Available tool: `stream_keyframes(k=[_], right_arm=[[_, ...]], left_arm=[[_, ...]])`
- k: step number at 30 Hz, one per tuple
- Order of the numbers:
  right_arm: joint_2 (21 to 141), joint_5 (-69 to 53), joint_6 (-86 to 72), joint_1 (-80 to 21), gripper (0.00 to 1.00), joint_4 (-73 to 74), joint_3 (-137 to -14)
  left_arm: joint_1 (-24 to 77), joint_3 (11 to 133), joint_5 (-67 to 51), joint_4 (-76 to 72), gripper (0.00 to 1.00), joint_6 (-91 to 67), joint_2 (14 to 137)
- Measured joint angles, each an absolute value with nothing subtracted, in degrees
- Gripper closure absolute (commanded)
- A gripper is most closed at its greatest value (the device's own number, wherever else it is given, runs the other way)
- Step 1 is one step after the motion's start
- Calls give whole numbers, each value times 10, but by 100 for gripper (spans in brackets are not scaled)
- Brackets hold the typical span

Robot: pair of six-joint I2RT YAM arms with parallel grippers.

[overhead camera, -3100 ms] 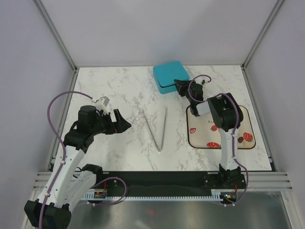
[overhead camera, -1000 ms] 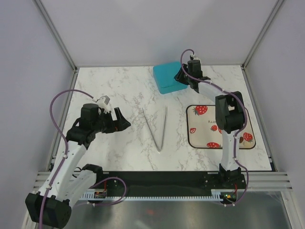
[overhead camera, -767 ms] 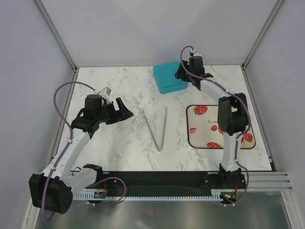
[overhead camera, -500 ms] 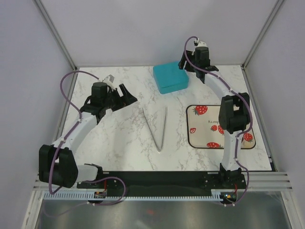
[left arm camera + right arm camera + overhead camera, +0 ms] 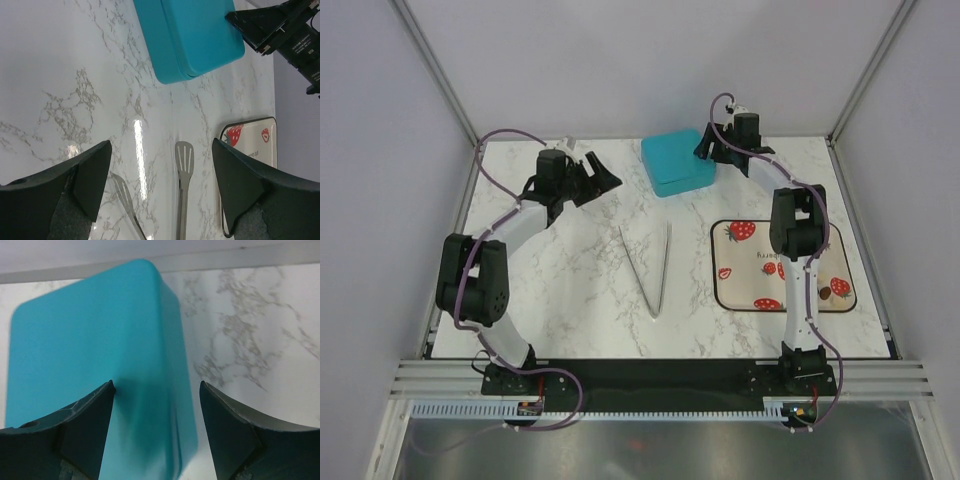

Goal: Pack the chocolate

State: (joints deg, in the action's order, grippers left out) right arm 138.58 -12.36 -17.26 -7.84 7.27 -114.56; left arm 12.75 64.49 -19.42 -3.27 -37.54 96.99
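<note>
Teal box (image 5: 677,161) is shut, we can't see inside. Left fingers (image 5: 90,175) and right fingers (image 5: 227,425) both wide, empty. Tongs (image 5: 183,190) cropped in left wrist view.

The tabletop (image 5: 570,290) is white marble with grey veins. At the far side sits a plain teal box (image 5: 678,163). The tongs (image 5: 657,312) in the middle are silver. On the right, the mat (image 5: 740,285) is cream with red strawberry prints and a dark border. Both arms (image 5: 520,213) are white and black, with purple cables (image 5: 505,135) and black fingers (image 5: 90,175).
</note>
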Motion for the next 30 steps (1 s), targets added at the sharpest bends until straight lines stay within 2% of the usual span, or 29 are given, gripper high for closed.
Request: stream_keyframes(k=[9, 18, 26, 30], right_arm=[[1398, -192, -183, -78, 31, 38, -1136], [1335, -212, -231, -91, 38, -50, -999], [1271, -223, -270, -133, 48, -119, -874], [1264, -229, -279, -141, 48, -146, -851]], left_arm=[[129, 695, -184, -60, 12, -375, 1033], [130, 719, -181, -62, 15, -369, 1070], [130, 768, -206, -62, 25, -359, 1130], [131, 798, -229, -62, 30, -357, 1167]])
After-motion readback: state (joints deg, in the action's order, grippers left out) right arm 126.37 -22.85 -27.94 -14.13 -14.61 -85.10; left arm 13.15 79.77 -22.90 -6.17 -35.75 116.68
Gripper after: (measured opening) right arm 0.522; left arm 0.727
